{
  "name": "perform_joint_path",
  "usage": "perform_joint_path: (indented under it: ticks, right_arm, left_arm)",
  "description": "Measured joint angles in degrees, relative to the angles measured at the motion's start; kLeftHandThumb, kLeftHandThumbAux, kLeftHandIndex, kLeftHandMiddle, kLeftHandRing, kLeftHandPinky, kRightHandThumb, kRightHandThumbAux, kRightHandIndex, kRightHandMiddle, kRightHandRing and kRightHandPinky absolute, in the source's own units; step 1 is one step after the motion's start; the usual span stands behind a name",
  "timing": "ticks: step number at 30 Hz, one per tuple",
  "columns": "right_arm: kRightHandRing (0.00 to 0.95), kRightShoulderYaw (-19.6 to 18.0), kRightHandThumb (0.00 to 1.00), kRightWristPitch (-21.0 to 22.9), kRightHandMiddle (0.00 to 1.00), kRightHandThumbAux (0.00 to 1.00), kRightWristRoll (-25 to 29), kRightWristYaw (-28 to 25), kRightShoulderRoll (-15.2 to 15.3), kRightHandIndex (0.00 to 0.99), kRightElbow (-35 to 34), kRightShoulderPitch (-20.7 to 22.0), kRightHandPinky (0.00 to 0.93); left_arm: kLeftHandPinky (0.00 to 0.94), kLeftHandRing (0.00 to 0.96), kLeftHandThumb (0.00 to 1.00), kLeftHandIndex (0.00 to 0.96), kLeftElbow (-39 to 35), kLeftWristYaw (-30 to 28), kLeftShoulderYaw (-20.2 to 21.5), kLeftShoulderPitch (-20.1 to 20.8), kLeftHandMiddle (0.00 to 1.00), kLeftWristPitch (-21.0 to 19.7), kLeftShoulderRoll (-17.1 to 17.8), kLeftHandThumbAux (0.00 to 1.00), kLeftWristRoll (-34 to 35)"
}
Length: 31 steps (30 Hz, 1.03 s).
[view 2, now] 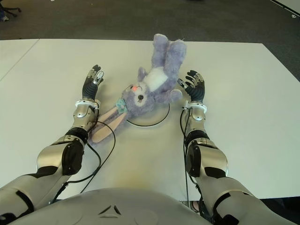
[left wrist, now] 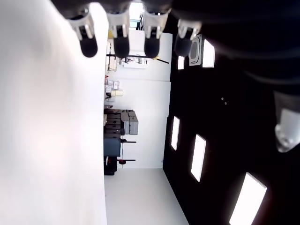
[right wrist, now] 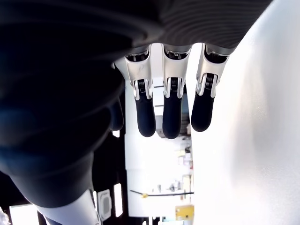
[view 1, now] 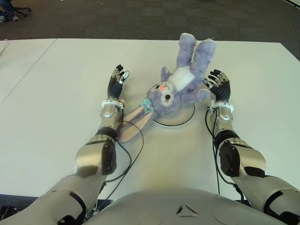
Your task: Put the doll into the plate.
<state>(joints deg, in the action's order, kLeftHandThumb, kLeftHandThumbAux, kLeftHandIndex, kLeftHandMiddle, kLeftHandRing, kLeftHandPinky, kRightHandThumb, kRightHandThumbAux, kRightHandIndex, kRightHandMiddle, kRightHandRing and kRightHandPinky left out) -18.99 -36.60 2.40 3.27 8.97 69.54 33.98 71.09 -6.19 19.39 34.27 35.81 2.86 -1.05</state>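
Between the two hands lies the purple bunny doll [view 1: 176,89], slanted across the white plate [view 1: 185,119], long ear toward the left hand [view 1: 117,80], feet far away. Both hands hold nothing, the left fingers straight, the right partly curled. The right hand [view 1: 219,85] sits closer, just beside its arm.

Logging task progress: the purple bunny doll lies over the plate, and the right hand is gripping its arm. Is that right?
Not quite. The doll does lie over the plate, but the right hand grips nothing: the right wrist view shows its fingers partly curled and empty. It sits beside the doll's arm.
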Motion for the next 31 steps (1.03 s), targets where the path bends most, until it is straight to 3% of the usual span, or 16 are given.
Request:
perform_joint_path:
  ticks: [4, 7, 31]
  right_arm:
    - [0.268, 0.0, 0.149, 0.0, 0.269, 0.859, 0.0, 0.0, 0.0, 0.244, 0.0, 0.0, 0.298]
    - [0.258, 0.0, 0.151, 0.0, 0.261, 0.855, 0.0, 0.0, 0.0, 0.241, 0.0, 0.0, 0.245]
    - [0.271, 0.0, 0.145, 0.0, 0.270, 0.848, 0.0, 0.1, 0.0, 0.247, 0.0, 0.0, 0.292]
  left_arm:
    - [0.000, 0.000, 0.000, 0.018, 0.0, 1.0, -0.3, 0.0, 0.014, -0.1, 0.0, 0.459, -0.1]
    - [0.008, 0.000, 0.000, 0.034, 0.0, 1.9, -0.6, 0.0, 0.014, -0.2, 0.0, 0.455, -0.5]
    - [0.028, 0.026, 0.000, 0.097, -0.1, 5.3, -3.4, 0.0, 0.053, -0.9, 0.2, 0.450, -1.6]
